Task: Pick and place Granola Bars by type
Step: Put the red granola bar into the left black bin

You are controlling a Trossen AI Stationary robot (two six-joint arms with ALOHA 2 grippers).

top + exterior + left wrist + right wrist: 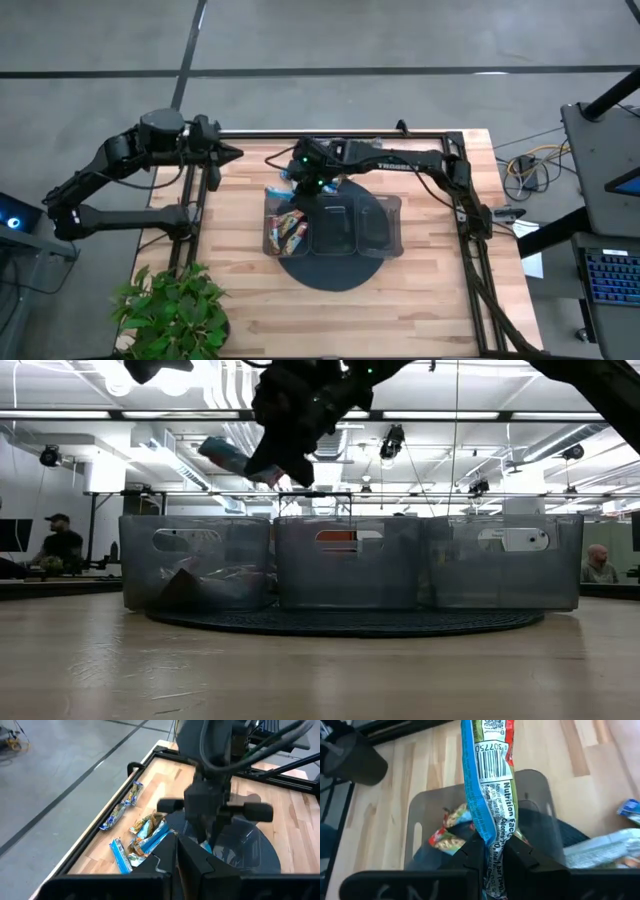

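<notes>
Here the right hand [490,851] is gripping a light blue granola bar [487,785] above the tray [385,215].
Its arm is reaching leftward across the table [420,290], hand raised over the tray's far-left corner, near loose bars [137,832]. The left hand [232,155], fingers closed on nothing, is waiting at the far-left edge.

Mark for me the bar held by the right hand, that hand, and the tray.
held bar [487,785], right wrist view, on its barcode panel.
right hand [492,852], right wrist view, between its fingertips.
tray [500,565], low view, on its front wall.
</notes>
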